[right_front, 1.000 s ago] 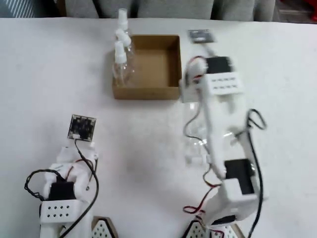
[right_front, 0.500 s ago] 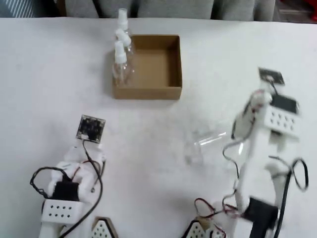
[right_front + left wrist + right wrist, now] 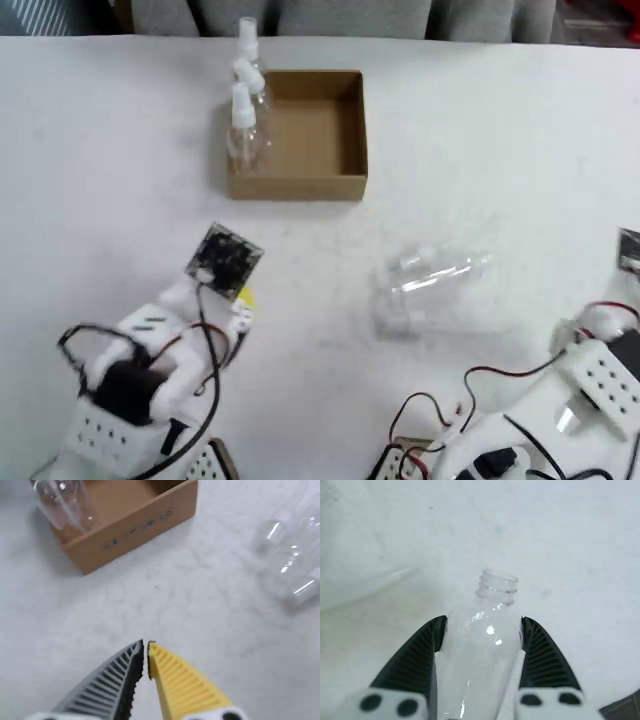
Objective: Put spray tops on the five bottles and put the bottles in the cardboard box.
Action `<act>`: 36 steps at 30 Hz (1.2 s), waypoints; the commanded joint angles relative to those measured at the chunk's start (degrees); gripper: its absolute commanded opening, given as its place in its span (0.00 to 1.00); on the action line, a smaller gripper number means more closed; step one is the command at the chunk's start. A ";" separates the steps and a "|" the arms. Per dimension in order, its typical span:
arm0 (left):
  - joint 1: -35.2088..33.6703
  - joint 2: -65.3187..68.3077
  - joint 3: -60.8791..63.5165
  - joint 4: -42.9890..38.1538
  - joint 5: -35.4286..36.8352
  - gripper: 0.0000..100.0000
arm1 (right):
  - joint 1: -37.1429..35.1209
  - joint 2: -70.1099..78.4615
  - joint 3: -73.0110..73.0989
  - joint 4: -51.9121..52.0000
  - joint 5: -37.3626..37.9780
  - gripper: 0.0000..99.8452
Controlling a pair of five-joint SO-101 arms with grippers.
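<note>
Where the right end effector [image 3: 483,622] stands: low over the desk [image 3: 120,150], its two dark fingers clamped on the body of a clear bottle [image 3: 480,650] with the neck pointing out ahead.
Held bottle: neck open and threaded, no spray top on it.
Left end effector [image 3: 146,650]: fingers together with nothing between them, above bare desk between the cardboard box [image 3: 296,187] and the loose clear plastic.
Capped bottles [image 3: 243,105]: three, upright in a row along one side wall of the box, and by the left wrist view inside it.
Loose bottles [image 3: 432,290]: clear plastic on its side on the desk, well apart from the box; whether it is one or two I cannot tell.
Risk, slip: the held bottle is smooth and round and gripped on its sides alone, so it could twist or squirt out if pressed from the neck end.
Risk, threading: a top started askew would likely jam or pop off.
Risk, order: boxing this bottle uncapped would leave the task short.
Risk, box: lowering another bottle in carelessly could topple the row already standing there.
</note>
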 commanded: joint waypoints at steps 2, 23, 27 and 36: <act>12.44 17.63 -9.76 -6.59 7.82 0.02 | 6.81 4.53 -0.53 -10.07 4.57 0.03; 40.84 77.05 -29.36 -62.77 27.25 0.02 | 12.79 42.07 -22.95 -17.89 7.82 0.03; 39.16 89.98 -37.54 -62.33 27.52 0.02 | 12.79 43.91 -23.74 -17.98 7.91 0.03; 37.14 92.88 -39.56 -53.63 27.78 0.02 | 12.09 44.18 -23.65 -17.98 7.82 0.03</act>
